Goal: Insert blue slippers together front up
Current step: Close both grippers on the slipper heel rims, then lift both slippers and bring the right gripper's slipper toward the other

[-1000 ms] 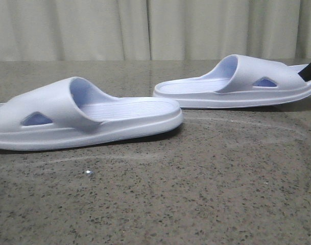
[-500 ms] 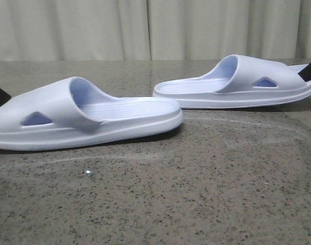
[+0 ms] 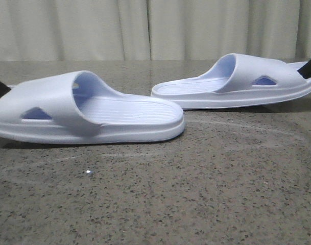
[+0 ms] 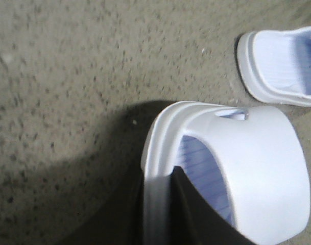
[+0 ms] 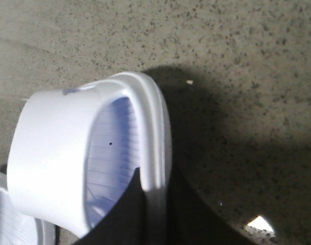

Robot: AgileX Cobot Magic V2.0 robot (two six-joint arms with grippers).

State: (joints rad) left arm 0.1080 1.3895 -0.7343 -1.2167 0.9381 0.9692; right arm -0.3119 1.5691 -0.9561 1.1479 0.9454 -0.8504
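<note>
Since half a second ago – near slipper, a very pale lavender-blue moulded foam slide with wide strap and triangular cut-out [image 3: 89, 115], has tipped: its toe end at lower left of the front view is up off the speckled grey stone tabletop [image 3: 196, 194], heel end resting at centre.

Item 1: left gripper [image 4: 158, 204], fingers clamped on that slide's sole rim at the toe.

Item 2: matching far slide [image 3: 237, 84], upper right of frame, lying flat, heel towards centre; right gripper [image 5: 155, 204] pinching its toe-end rim.

Key relation – both long axes run roughly left to right, heels facing each other and just apart at mid-frame, each slide held by its own nearest arm. I judge nesting needs both toes raised and the heels brought together.
</note>
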